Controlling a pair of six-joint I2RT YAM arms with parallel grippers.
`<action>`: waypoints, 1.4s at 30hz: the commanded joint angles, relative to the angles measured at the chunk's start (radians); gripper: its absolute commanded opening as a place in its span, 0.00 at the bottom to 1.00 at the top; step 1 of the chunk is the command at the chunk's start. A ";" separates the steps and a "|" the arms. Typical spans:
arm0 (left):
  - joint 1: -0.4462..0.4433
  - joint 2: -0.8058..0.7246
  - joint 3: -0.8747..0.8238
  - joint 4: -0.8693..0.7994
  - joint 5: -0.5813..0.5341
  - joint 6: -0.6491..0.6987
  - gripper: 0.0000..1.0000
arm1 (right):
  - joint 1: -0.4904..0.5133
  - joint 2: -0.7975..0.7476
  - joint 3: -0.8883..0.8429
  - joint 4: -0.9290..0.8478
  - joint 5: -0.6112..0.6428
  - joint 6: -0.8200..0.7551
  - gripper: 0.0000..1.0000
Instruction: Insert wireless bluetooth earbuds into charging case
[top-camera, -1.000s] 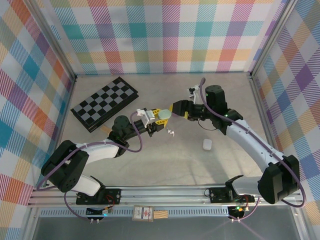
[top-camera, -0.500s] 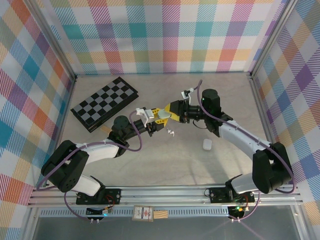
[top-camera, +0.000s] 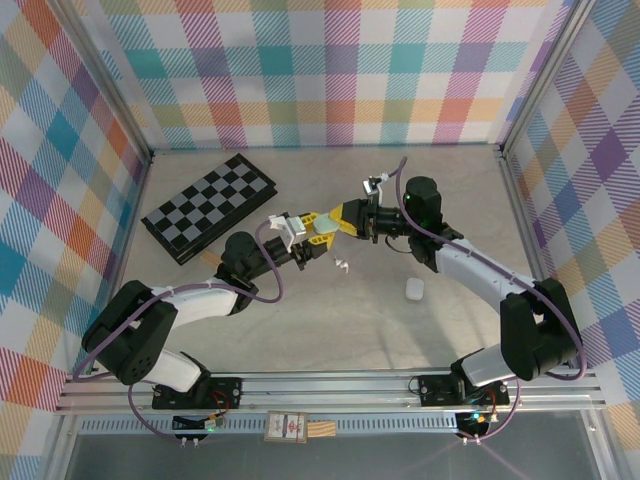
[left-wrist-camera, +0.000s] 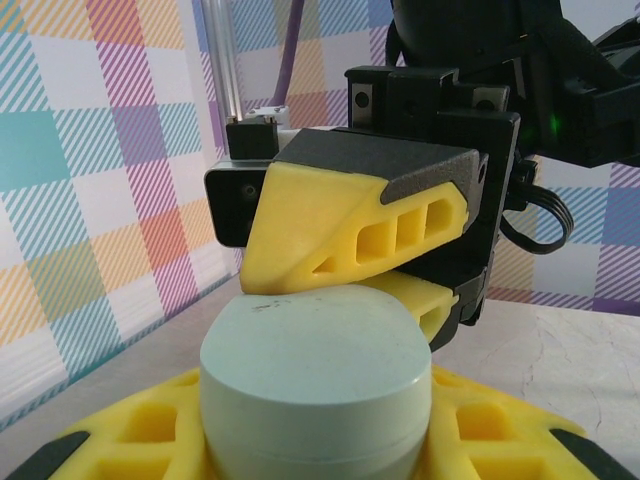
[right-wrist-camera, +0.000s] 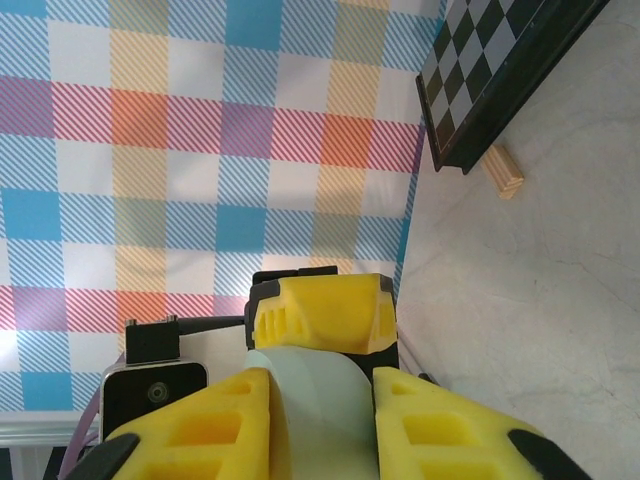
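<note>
Right of the chessboard, lifted off the table: pale green charging case, body pinched by the left gripper, lid end nipped between the fingers of the right gripper, set head-on from the opposite side. White earbuds loose on the table just nearside (untouched, roughly as near either arm). A second ago: right fingers spread, just short of the case.

Chessboard lies left of the charging case, earbuds before it.
</note>
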 joint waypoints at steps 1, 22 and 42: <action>-0.009 0.008 0.019 -0.005 0.018 0.024 0.35 | 0.012 0.007 0.010 0.074 -0.027 0.012 0.22; -0.009 0.001 0.029 -0.032 0.012 0.043 0.45 | 0.014 0.002 0.015 -0.019 0.014 -0.066 0.22; -0.022 -0.187 -0.082 -0.458 -0.071 0.129 1.00 | -0.194 0.283 0.067 -0.402 0.472 -0.561 0.22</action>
